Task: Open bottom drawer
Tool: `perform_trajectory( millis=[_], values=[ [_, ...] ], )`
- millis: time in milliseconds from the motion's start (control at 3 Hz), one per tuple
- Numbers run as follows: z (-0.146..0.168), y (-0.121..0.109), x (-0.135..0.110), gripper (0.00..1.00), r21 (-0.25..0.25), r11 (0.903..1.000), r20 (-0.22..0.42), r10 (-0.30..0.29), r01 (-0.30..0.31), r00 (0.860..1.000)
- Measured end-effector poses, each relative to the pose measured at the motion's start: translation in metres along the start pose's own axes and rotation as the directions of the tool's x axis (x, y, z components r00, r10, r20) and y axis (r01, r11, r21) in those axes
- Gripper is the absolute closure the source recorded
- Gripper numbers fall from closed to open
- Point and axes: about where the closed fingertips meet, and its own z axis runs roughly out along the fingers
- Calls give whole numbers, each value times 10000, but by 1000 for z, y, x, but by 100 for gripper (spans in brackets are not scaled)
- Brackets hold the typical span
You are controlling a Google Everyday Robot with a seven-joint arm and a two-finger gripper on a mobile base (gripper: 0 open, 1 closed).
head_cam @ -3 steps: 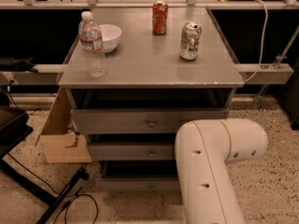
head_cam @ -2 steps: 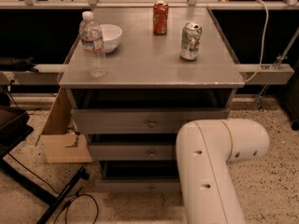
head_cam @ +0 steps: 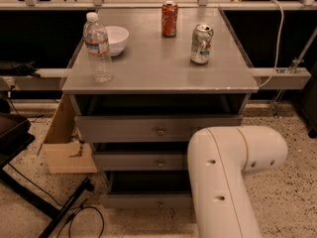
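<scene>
Speckled floor (head_cam: 292,192) | white arm (head_cam: 223,182) overlaps bottom drawer (head_cam: 143,201) right end | jaws out of view

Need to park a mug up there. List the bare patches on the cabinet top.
Free: the front strip between water bottle and silver can, and the middle between bowl and red can. Crowded: the back left corner. The tool is out of view; only the white arm shows, lower right.

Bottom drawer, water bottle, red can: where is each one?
bottom drawer (head_cam: 143,201), camera view, on its grey front panel.
water bottle (head_cam: 98,46), camera view, on its label.
red can (head_cam: 169,20), camera view, on its side.
gripper: out of view; only the white arm (head_cam: 223,177) shows, lower right.
</scene>
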Motion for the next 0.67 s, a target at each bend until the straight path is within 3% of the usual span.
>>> perform_trajectory(
  millis=[333,667],
  values=[
    [1,17,13,100,-371,9991,-246,182,-191,9995],
    [-1,17,11,100,-372,9991,-246,183,-192,9995]
  ],
)
